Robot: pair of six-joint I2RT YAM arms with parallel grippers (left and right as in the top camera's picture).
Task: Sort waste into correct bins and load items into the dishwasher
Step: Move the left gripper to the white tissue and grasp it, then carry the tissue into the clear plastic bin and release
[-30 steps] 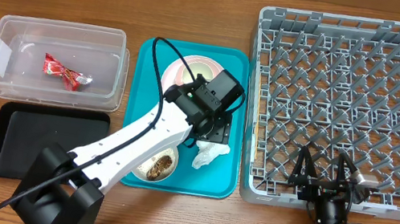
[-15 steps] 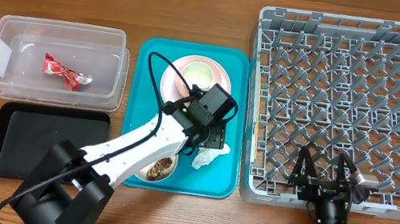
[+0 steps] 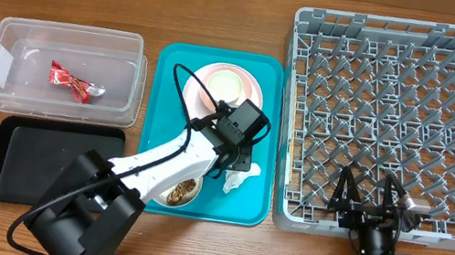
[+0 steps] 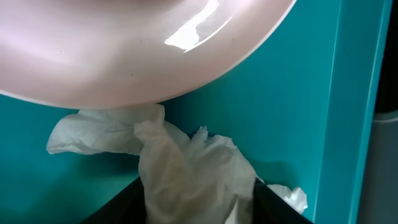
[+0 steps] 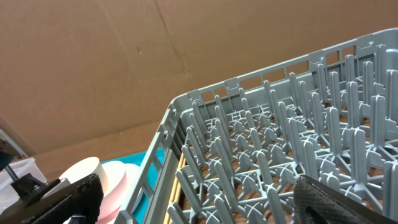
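Observation:
A crumpled white napkin point(image 3: 240, 180) point(image 4: 186, 165) lies on the teal tray point(image 3: 171, 76), at the rim of a pale pink bowl point(image 3: 225, 85) point(image 4: 124, 56). My left gripper point(image 3: 236, 168) point(image 4: 199, 208) is down over the napkin, whose folds fill the gap between both black fingers. Near the tray's front, under the left arm, a bowl of food scraps point(image 3: 180, 191) shows. A red wrapper point(image 3: 73, 81) lies in the clear tub point(image 3: 72, 29). My right gripper point(image 3: 368, 199) point(image 5: 205, 202) stands open at the front wall of the grey dish rack point(image 3: 290, 110) point(image 5: 280, 149).
The shallow black tray point(image 3: 55, 159) sits in front of the clear tub at the left. The teal tray's right rim runs close to the rack's left wall. Bare wooden table lies behind the tub and tray.
The left gripper has come straight down onto the napkin, and its fingers have narrowed around it. The right arm has not moved.

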